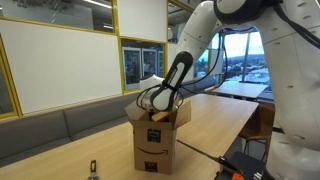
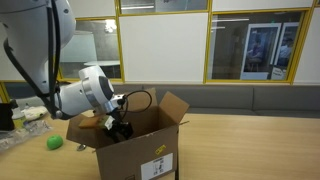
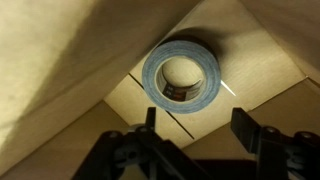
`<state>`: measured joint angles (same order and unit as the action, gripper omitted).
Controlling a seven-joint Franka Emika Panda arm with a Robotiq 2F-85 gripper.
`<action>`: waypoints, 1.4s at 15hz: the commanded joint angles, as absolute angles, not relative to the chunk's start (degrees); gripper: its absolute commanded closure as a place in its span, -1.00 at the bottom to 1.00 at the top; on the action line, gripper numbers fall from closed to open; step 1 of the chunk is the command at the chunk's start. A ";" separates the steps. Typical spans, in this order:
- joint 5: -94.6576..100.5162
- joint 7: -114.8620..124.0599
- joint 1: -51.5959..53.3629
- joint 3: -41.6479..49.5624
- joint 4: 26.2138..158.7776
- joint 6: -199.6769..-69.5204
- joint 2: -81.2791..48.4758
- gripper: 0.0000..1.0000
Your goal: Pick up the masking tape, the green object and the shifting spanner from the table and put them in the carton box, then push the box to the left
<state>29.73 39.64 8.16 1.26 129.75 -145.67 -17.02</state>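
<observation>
Presently: masking tape delivered, gripper clear of it inside the carton box.

Item, masking tape [image 3: 152, 78]: pale blue-grey roll lying flat on the floor of the carton box [image 2: 150, 150], beside the bottom flap seam. Item, gripper [image 3: 195, 120]: jaws spread wide above the roll, touching nothing, holding nothing; in an exterior view the gripper sits down among the top flaps. Item, green object [image 2: 54, 143]: on the table [image 2: 250, 150] just beside the box, not yet collected. Shifting spanner: not identified with certainty. Handling note, as a judgement: lift straight up, fingers kept apart, centred between the flaps so no flap is snagged or the box dragged; traverse toward the green object only once above the rim.
</observation>
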 commanded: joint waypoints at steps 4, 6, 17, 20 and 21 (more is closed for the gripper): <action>30.84 39.87 10.58 2.24 128.07 -143.35 -9.96 -1.00; 32.16 40.31 11.21 1.44 126.75 -142.40 -7.82 -0.99; 29.36 37.54 13.84 -7.55 117.55 -145.83 -9.09 -1.00; 27.81 35.57 15.55 -9.07 113.74 -146.88 -13.41 -1.00; 27.24 34.60 16.24 -9.38 112.29 -147.29 -15.26 -1.00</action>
<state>29.58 38.32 14.87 -8.69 117.76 -145.67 -9.83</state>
